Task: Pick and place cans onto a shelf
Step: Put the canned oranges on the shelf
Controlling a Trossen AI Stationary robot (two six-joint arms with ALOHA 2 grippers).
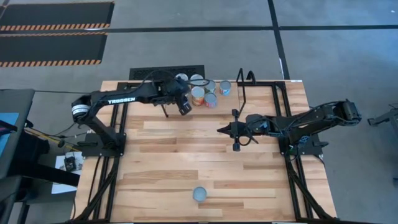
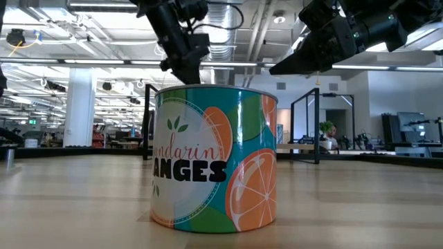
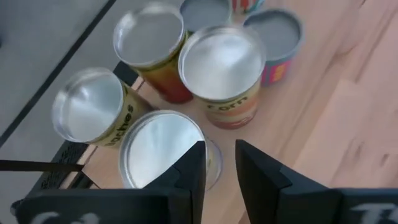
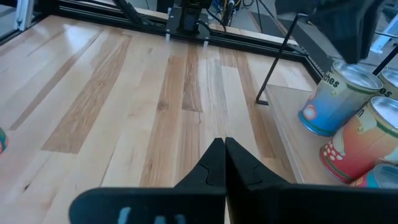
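Your left gripper (image 1: pixel 185 107) hangs over the cluster of cans (image 1: pixel 202 91) at the far edge of the table (image 1: pixel 186 155), on the shelf (image 4: pixel 292 134) there. In the left wrist view its jaws stand apart with nothing between them — the fingertips (image 3: pixel 194 163) sit just above the silver top of the nearest can (image 3: pixel 160 149), and no can is gripped. Around that one you can see a can marked "corn" (image 3: pixel 222 74), a yellow-labelled can (image 3: pixel 90 109), a red-and-yellow can (image 3: pixel 149 46) and a blue-and-pink can (image 3: pixel 273 40), all upright and packed close, some touching.

Your right gripper (image 1: pixel 222 130) waits over the middle of the table, jaws closed on nothing, pointing toward the left arm's side. Its wrist view shows the pinched tips (image 4: pixel 219 155) over bare planks, with the shelf's board and a black wire frame (image 4: pixel 277 62) off to one side, carrying a blue can (image 4: pixel 333 99) and an orange-red can (image 4: pixel 360 140).

One can stands apart from the rest — the mandarin oranges can (image 2: pixel 214 159), alone near the front edge of the table (the grey disc in the high view (image 1: pixel 199 194)), upright and well clear of both arms.

How many cans sit on the shelf I cannot count for certain; the left arm covers part of the group.
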